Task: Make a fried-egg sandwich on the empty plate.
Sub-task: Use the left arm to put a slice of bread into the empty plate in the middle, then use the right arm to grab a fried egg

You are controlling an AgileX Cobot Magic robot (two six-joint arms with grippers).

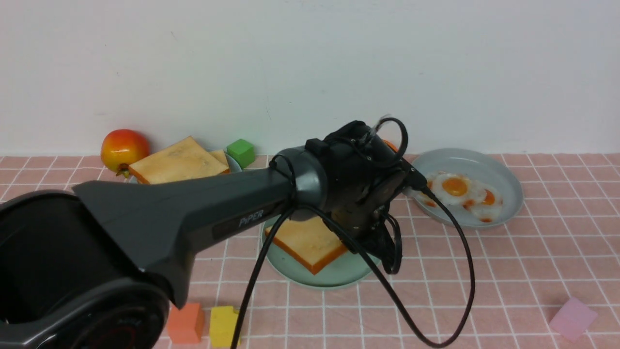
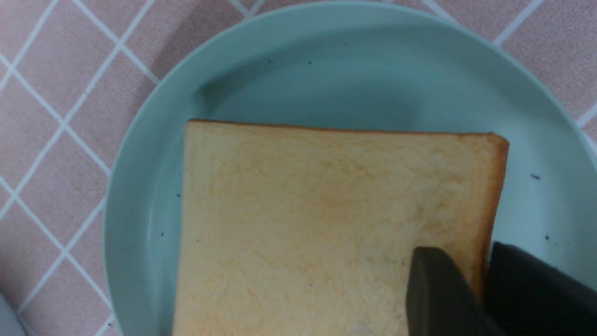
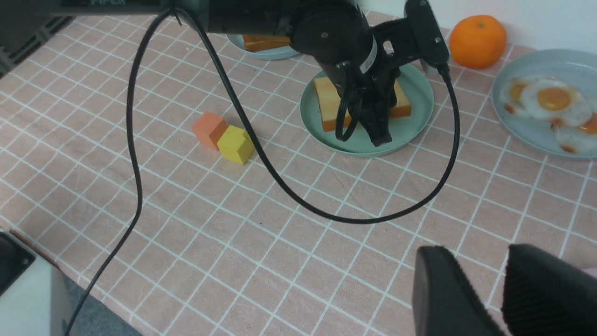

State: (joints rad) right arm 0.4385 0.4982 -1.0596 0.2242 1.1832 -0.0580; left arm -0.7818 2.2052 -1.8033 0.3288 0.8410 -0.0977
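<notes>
The table (image 1: 533,252) is pink all over, with thin white lines that make lots of little squares. Right behind the table stands a plain white wall (image 1: 310,63) with a few faint marks and scratches on it. The light is soft and even, so the far side of the table looks as bright as the near side. Past the near edge of the table, a bit of grey floor (image 3: 105,324) shows low down.

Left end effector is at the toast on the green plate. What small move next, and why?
Probably open the left end effector and release. The toast slice already rests inside the mint-green plate, and the fingers look pinched on its crust edge, so there seems nothing left to carry. The fried eggs wait on the grey-blue plate.
</notes>
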